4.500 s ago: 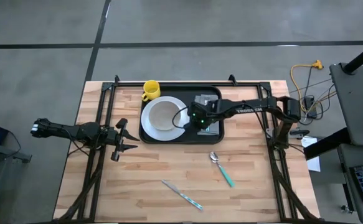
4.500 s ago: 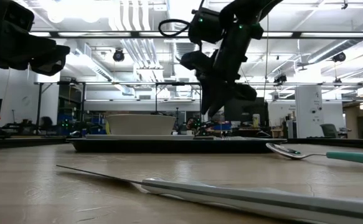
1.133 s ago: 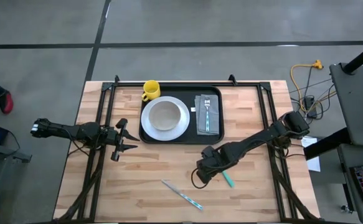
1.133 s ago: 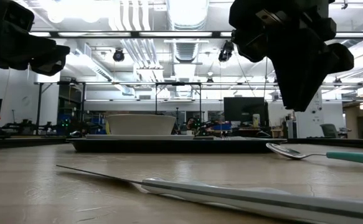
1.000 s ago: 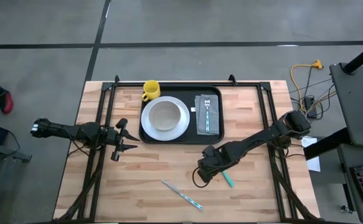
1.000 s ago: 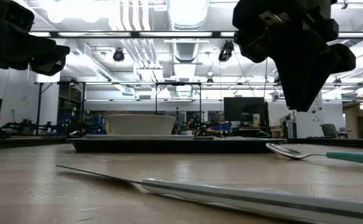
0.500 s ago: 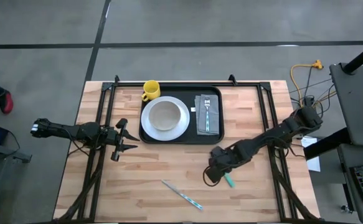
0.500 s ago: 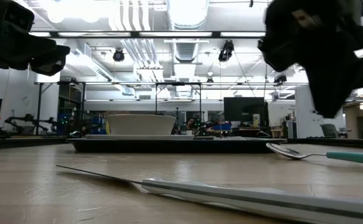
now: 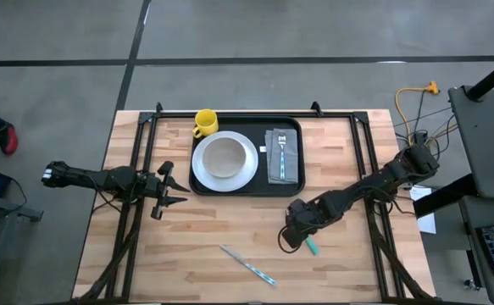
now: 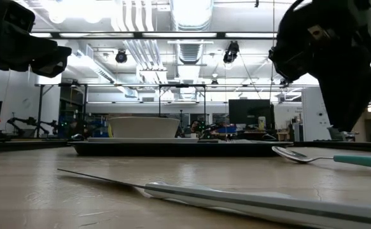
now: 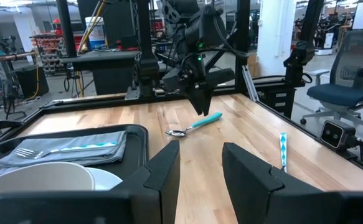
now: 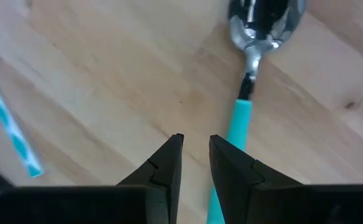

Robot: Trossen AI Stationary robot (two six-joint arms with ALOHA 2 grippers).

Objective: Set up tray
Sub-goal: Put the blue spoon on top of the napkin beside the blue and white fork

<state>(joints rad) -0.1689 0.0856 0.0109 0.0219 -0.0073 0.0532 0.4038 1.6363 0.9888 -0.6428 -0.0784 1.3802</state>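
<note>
On tray (image 9: 291, 185): one plate (image 9: 224, 160), one fork (image 9: 281, 152); right gripper (image 12: 195, 149) narrowly parted, empty.

Tray (image 9: 247, 184): large, black, rectangular, rounded corners, low raised rim. Lies flat at the table's far centre. It carries a white plate with bowl and a grey napkin with fork.

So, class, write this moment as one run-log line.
right pincer: open, above spoon | left pincer: open, waiting | tray: plate, fork | knife: table
</note>
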